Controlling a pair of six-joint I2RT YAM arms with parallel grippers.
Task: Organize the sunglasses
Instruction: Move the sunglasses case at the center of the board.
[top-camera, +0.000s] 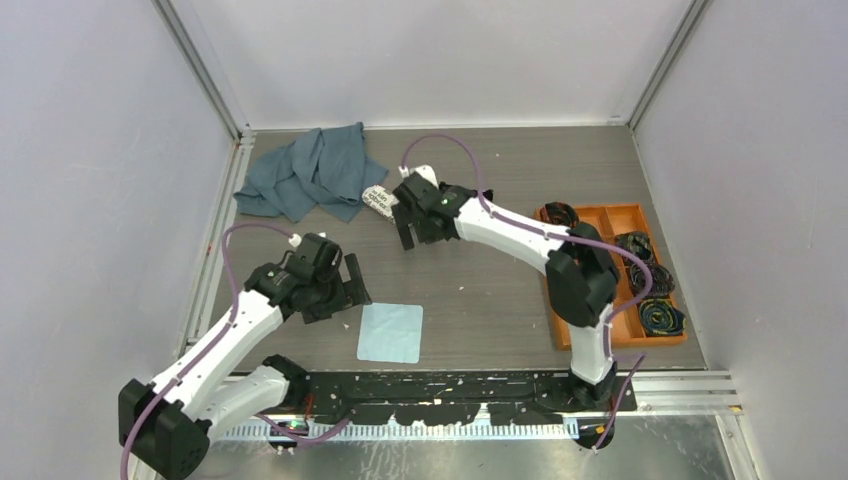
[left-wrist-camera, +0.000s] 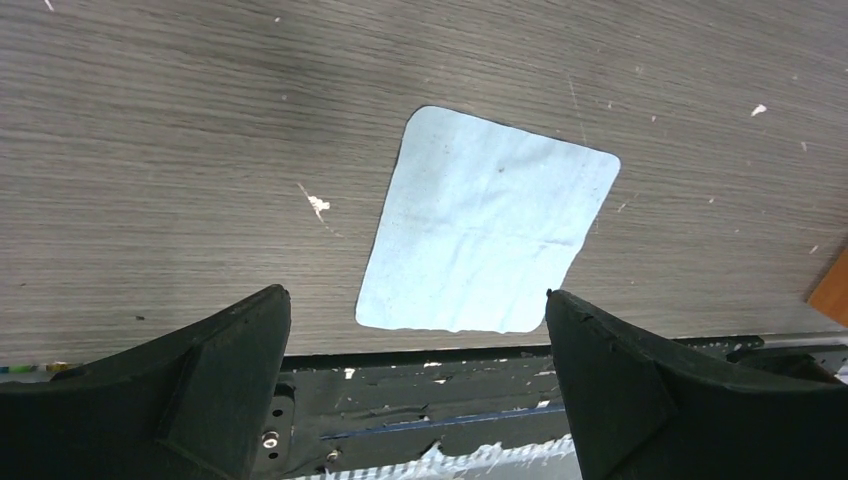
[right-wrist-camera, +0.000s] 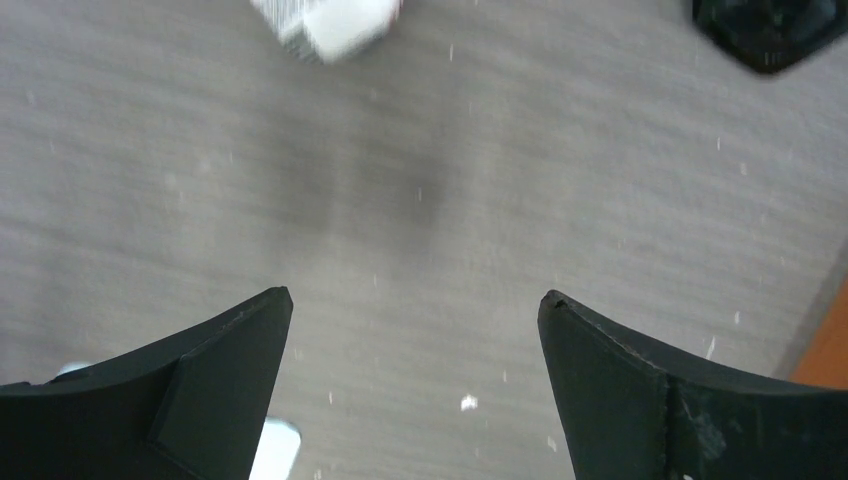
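No pair of sunglasses shows plainly in any view. A dark glossy shape (right-wrist-camera: 770, 25) is cut off by the top right corner of the right wrist view, and I cannot tell what it is. The white patterned case (top-camera: 377, 197) lies toward the back of the table, half covered by my right gripper (top-camera: 422, 238). That gripper (right-wrist-camera: 415, 293) is open over bare table with nothing between its fingers. My left gripper (top-camera: 345, 298) hangs at the front left. It is open too (left-wrist-camera: 418, 292) and empty, with its fingers just short of a light blue cloth square (left-wrist-camera: 490, 225).
A crumpled grey-blue cloth (top-camera: 310, 175) lies at the back left. The light blue square (top-camera: 391, 332) lies flat near the front rail (top-camera: 450, 385). An orange tray (top-camera: 600, 215) with black coiled bundles (top-camera: 650, 275) sits at the right. A blurred white thing (right-wrist-camera: 325, 25) shows at the top of the right wrist view.
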